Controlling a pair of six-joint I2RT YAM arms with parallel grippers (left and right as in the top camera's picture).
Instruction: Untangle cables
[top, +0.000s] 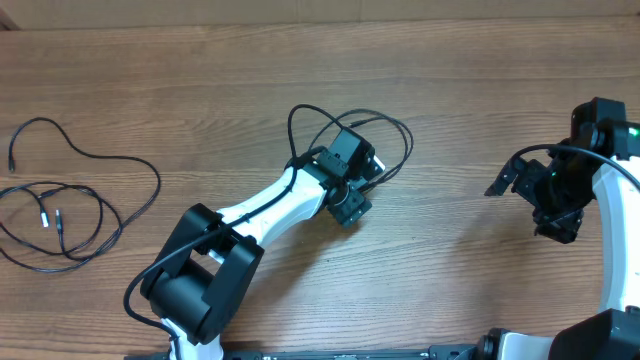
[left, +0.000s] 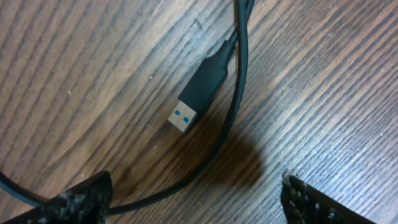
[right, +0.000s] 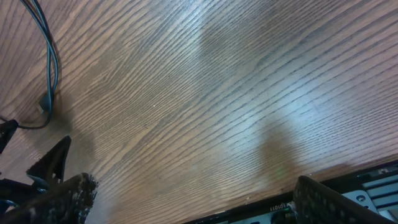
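Two clusters of thin black cord lie on the wooden table (top: 450, 60), well apart. At the far left is the bigger one, the tangled cords (top: 100, 200). They lie in loose overlapping loops, with one strand wandering off towards the far side. I count three free ends there: two small pale plug tips (top: 42, 220) inside the loops and one dark end at the left edge. How many separate cords make up that cluster I cannot tell.

Near the middle of the table lies one looped cable (top: 408, 145), curling round the far side of the left gripper (top: 362, 188). The left wrist view shows the left gripper (left: 196, 186) close above the wood with its jaws released, spread wide and holding nothing. A single USB plug (left: 198, 93) with a blue insert lies flat between and just beyond the two fingertips (left: 87, 196). A strand of the looped cable (left: 239, 99) curves past just beside the plug's right side. Near the top of that view two strands run close together.

The right gripper (top: 530, 200) hangs over bare wood at the right of the table, well away from both clusters. In its own wrist view the right gripper (right: 193, 193) has its jaws spread wide, with nothing between them.
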